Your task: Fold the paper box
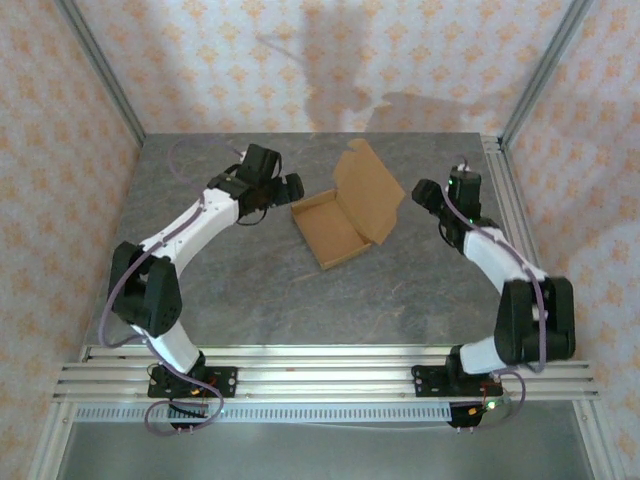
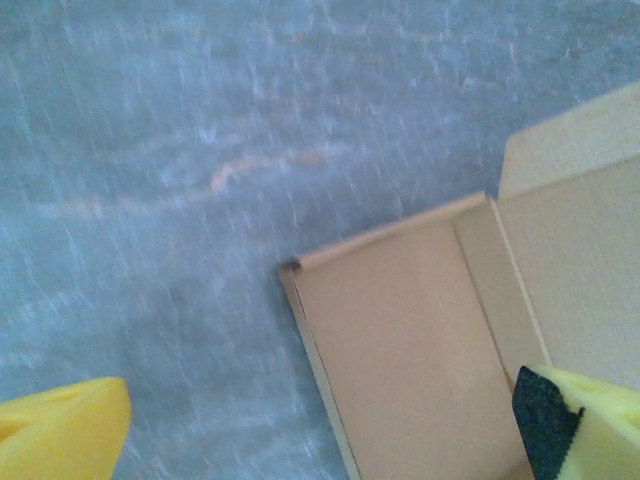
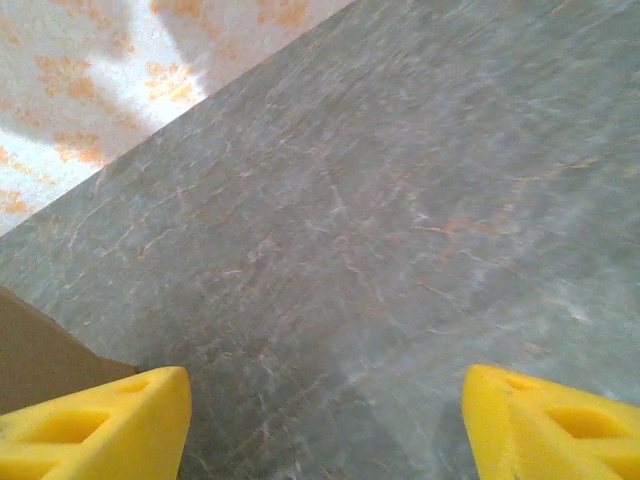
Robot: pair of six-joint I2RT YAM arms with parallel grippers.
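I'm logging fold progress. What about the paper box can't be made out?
- Top view: tabs on the paper box, too small.
- Left wrist: its right side, cut off by the frame and the left end effector.
- Right wrist: everything past one brown corner, cut off by the left edge.

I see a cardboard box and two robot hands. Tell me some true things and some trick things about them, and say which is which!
1. The box has its lid shut. False: the lid stands open, tilted up behind the tray part.
2. The left gripper is open and holds nothing. True.
3. The box lies on the table between the two grippers. True.
4. The right gripper is squeezing the box. False: its fingers are open, with bare table between them.
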